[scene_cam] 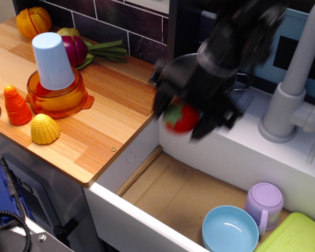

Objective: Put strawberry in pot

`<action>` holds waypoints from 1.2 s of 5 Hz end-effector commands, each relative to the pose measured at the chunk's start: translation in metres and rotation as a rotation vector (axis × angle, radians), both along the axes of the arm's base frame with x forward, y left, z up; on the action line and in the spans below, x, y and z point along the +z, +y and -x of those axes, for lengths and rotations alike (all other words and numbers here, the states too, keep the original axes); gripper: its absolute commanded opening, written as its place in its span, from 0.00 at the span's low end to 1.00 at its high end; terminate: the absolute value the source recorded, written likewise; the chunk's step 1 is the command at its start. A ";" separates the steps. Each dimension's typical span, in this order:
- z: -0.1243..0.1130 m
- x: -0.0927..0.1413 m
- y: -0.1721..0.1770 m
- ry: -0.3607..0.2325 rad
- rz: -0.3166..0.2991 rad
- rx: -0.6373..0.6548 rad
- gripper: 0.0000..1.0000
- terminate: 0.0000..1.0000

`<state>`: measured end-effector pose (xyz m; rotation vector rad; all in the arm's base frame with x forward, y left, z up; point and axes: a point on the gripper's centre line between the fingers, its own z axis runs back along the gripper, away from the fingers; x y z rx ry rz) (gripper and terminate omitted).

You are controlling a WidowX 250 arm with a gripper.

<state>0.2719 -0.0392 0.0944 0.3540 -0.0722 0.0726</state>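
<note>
The strawberry (182,117) (blurred) hung mid-frame, pinched between the jaws of the gripper (185,118) above the sink's far edge. The pot (173,68) sat just behind, largely hidden by the arm. At the upper left, an orange bowl (60,100) stood on the bench (115,113).

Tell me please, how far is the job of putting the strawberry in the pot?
Done: the strawberry is picked up, off the sink floor. In hand: the gripper holds it in the air, in front of the pot. Left: carry it over the pot's rim and release it inside.
</note>
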 end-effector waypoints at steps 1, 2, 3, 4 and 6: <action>-0.050 0.058 0.000 -0.057 -0.068 -0.149 0.00 0.00; -0.055 0.044 0.008 -0.073 -0.068 -0.196 0.00 0.00; -0.062 0.028 0.026 -0.099 -0.046 -0.270 1.00 0.00; -0.058 0.015 0.045 -0.130 -0.081 -0.312 1.00 0.00; -0.056 0.010 0.063 -0.138 -0.087 -0.344 1.00 0.00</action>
